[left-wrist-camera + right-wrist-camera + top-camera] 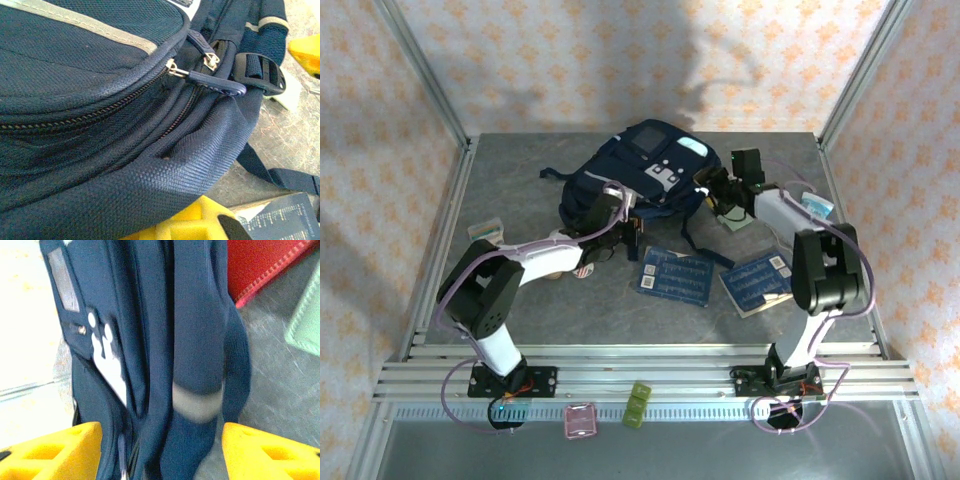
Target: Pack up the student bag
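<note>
Student bag far centre of surface. Right claw at its right side, wide open astride strap, gripping nothing. Left claw against near-left edge; opening unclear.

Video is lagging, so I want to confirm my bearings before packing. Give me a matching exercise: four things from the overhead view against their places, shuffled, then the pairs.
Things
1. large navy-blue fabric backpack
2. two flat blue patterned books
3. small pink translucent box
4. small pale-green case

Places
A. by the near aluminium rail, off the grey table
B. far middle of the table
C. left edge of the table
D. on the table, just nearer than the backpack

Pairs: 1-B; 2-D; 3-A; 4-C
</note>
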Controlling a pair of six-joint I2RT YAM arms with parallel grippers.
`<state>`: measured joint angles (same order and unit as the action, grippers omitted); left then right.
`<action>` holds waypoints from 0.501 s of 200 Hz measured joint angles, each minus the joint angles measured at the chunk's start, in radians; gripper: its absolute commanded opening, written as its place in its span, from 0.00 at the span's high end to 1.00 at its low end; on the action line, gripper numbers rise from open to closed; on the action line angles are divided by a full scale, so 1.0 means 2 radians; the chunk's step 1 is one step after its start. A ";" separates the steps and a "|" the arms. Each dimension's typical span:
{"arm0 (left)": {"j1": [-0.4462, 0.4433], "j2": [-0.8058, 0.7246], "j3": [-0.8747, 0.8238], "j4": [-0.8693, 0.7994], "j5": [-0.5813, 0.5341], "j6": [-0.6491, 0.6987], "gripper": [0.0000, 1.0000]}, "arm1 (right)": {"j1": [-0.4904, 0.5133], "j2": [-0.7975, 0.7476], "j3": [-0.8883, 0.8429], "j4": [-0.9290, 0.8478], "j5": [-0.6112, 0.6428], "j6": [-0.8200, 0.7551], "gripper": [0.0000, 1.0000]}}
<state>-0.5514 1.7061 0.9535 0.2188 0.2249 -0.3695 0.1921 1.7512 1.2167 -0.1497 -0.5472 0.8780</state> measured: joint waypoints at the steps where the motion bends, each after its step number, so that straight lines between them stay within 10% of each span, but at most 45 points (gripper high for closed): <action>1: 0.000 0.000 0.001 -0.001 0.001 0.000 1.00 | 0.001 -0.005 -0.005 0.000 0.000 0.001 0.32; 77: -0.008 0.000 0.007 -0.025 0.008 0.002 1.00 | 0.106 -0.045 -0.112 0.112 -0.042 0.087 0.33; 100: -0.015 0.000 0.007 -0.037 0.010 0.002 1.00 | 0.116 0.005 -0.093 0.147 -0.048 0.113 0.57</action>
<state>-0.5819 1.7061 0.9684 0.1452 0.2451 -0.3649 0.4248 1.7603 1.0317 0.1444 -0.6430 1.1038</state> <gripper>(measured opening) 0.046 0.581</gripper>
